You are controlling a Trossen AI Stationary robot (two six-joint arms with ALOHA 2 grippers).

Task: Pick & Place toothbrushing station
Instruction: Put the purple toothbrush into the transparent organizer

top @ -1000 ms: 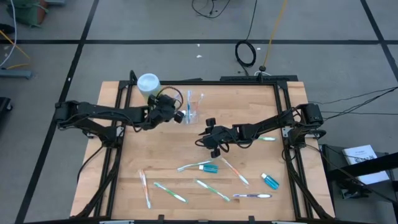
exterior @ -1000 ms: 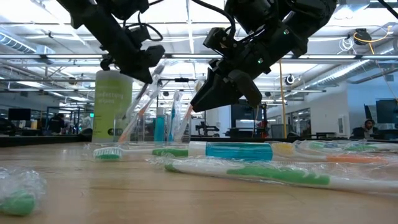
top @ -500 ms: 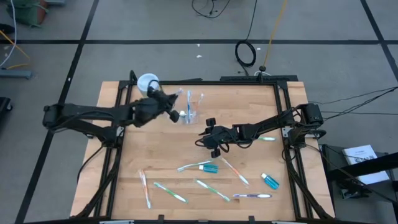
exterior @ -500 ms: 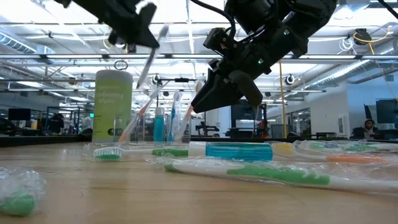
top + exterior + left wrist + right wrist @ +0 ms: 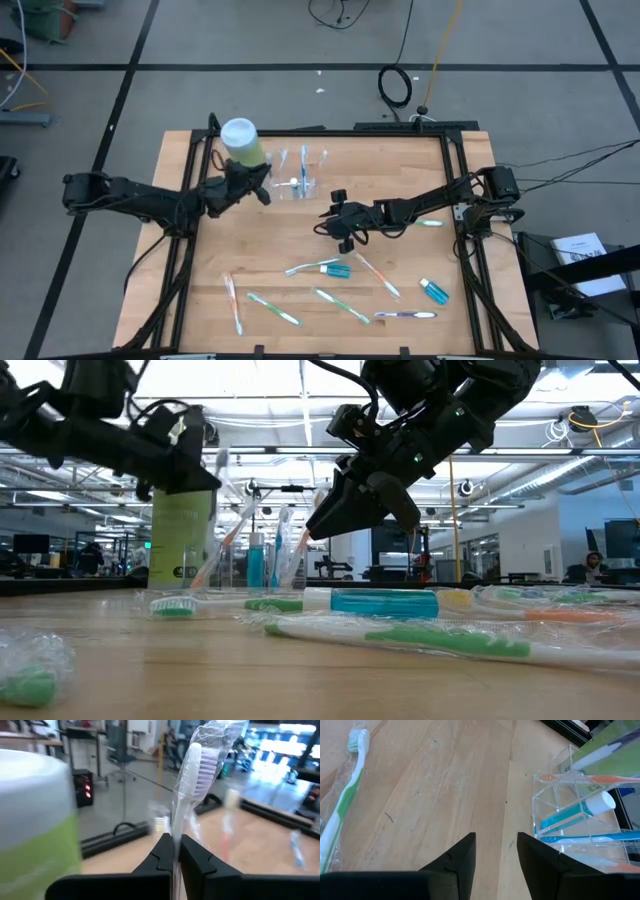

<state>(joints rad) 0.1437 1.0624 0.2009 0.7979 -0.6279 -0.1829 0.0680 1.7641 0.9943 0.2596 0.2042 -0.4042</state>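
The clear plastic cup (image 5: 307, 176) stands at the table's far middle with several toothbrushes and a blue toothpaste tube (image 5: 570, 815) inside. Just left of it, my left gripper (image 5: 262, 190) is shut on a plastic-wrapped toothbrush (image 5: 197, 765) with a white head and purple bristles. The head points up. My right gripper (image 5: 325, 223) hovers open near the table's middle, just on the near side of the cup (image 5: 580, 795), with nothing between its fingers (image 5: 462, 852). My left gripper pinches the wrapped toothbrush by its handle (image 5: 175, 827) between its two fingers. The fingers come level from the table's left. The brush stands upright in the fingertips with its head end up, lifted clear of the table and the cup.
A light-green bottle with a white cap (image 5: 241, 141) stands at the far left, close behind my left gripper. Several wrapped toothbrushes (image 5: 340, 304) and blue toothpaste tubes (image 5: 435, 291) lie scattered over the near half of the table. Another brush (image 5: 430, 223) lies under the right arm.
My left gripper, shut on the toothbrush throughout, first lifted it up by the cup, then drew back toward the table's left edge and sank. It turned from tipped to level, so the brush now stands upright, head up.
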